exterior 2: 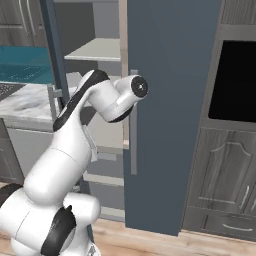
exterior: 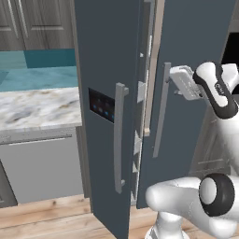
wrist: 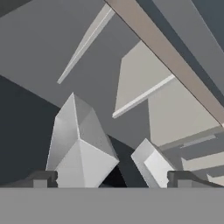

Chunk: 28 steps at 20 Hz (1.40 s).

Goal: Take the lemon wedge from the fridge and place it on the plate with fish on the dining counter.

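Left fridge door open, right one shut; jaws spread, empty, near right handle [exterior: 161, 109]. Lemon wedge unseen: likely tiny, light, slippery; pinch flat sides gently.

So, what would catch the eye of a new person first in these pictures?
The tall slate-blue fridge fills the middle, its two doors, the left open and the right shut, with long grey handles and a small blue-lit panel on the left door. The white arm reaches to the gap between the doors, its pincer open before pale grey shelves.

No readable text or labels anywhere.
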Available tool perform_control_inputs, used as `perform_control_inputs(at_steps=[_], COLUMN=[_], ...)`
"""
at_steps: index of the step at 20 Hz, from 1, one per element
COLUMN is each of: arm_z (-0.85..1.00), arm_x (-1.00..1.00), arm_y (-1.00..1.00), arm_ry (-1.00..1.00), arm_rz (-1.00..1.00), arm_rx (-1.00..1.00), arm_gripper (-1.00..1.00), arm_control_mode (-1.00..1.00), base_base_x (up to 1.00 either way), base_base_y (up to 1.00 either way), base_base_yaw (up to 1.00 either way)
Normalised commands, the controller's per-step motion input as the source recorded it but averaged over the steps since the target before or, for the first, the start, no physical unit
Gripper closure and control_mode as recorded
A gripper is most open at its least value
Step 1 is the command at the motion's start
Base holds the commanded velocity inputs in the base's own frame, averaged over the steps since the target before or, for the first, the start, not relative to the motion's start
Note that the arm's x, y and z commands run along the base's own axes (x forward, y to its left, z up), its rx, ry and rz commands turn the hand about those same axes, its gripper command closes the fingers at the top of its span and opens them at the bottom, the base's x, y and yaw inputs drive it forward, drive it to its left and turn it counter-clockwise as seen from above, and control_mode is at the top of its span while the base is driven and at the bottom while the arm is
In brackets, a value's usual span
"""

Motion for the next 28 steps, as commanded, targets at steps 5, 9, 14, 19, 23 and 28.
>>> perform_control_inputs(at_steps=[5, 9, 14, 19, 23, 28], arm_z=[-0.03, -0.15, -0.21, -0.27, -0.12, 0.0], arm_x=[0.83, 0.74, 0.7, 0.52, 0.36, 0.1], arm_y=[0.0, 0.13, 0.2, 0.29, 0.35, 0.43], arm_ry=[0.06, 0.02, 0.03, 0.09, 0.18, 0.14], arm_rz=[0.0, 0.0, 0.01, 0.07, 0.13, 0.19], arm_rx=[-0.01, 0.0, 0.0, 0.0, 0.0, 0.0], arm_gripper=[-1.0, -1.0, -1.0, -1.0, -1.0, -1.0], arm_control_mode=[-1.0, -1.0, -1.0, -1.0, -1.0, -1.0], base_base_x=[0.0, 0.0, 0.0, 0.0, 0.0, 0.0], base_base_y=[0.0, 0.0, 0.0, 0.0, 0.0, 0.0], base_base_yaw=[0.0, 0.0, 0.0, 0.0, 0.0, 0.0])
